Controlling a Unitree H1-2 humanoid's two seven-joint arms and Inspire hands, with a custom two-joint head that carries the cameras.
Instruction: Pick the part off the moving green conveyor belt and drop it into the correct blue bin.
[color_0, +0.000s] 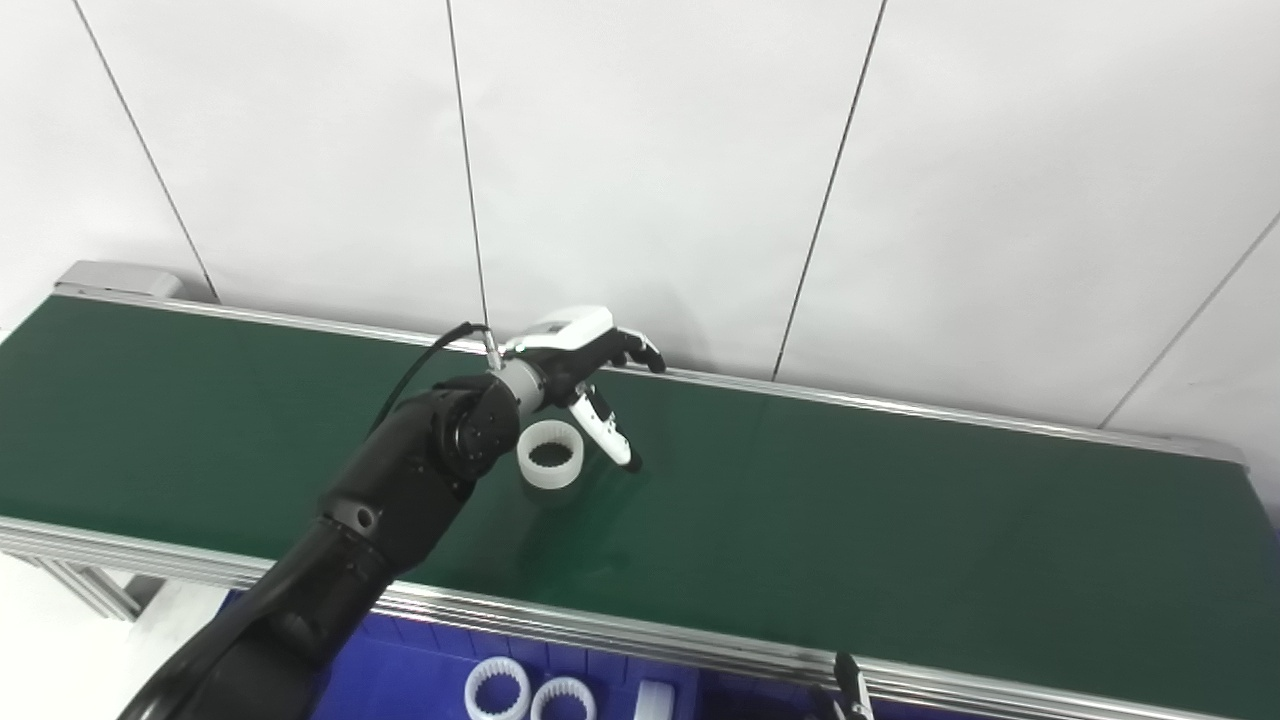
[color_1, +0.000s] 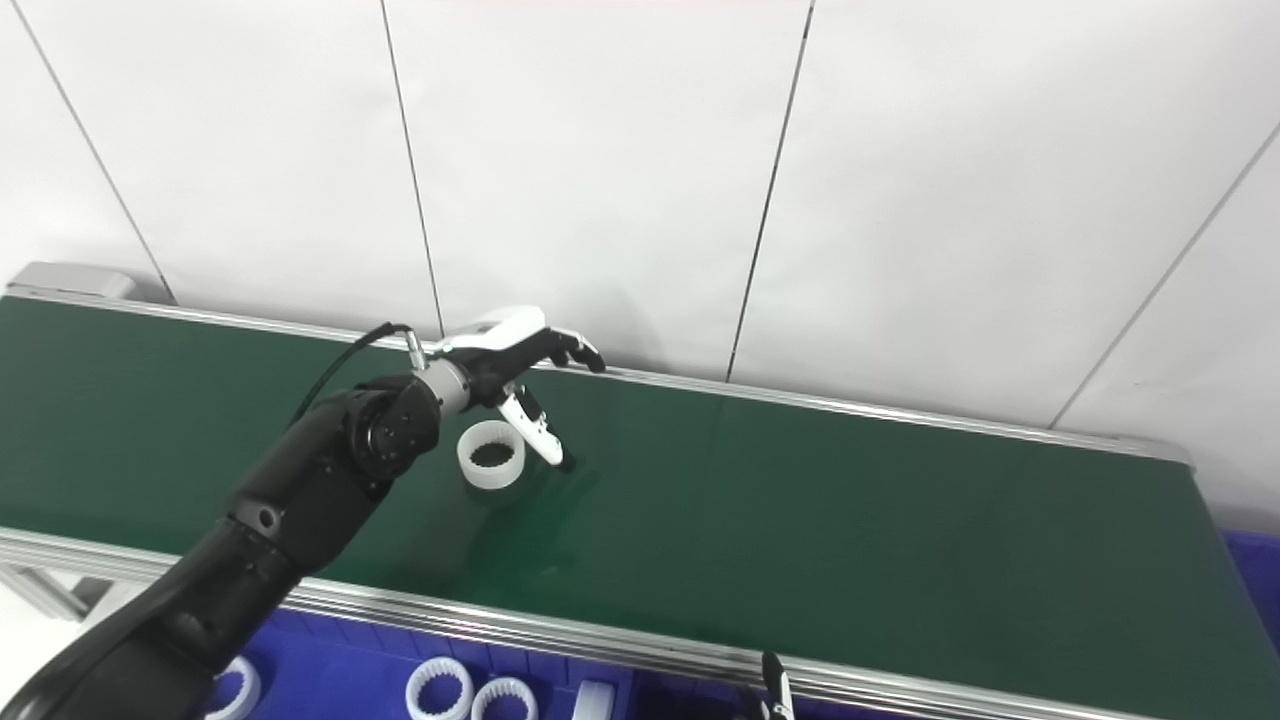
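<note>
The white ring part lies flat on the green conveyor belt, near its middle. We see our left hand above and just beyond it, fingers spread and holding nothing, thumb pointing down just right of the ring. The blue bin below the belt's near rail holds similar white rings. Of our right hand only a tip shows; we cannot tell its state.

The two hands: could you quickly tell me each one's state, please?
Left hand: open, over the white ring, holding nothing.
Right hand: barely in view, cannot tell.
</note>
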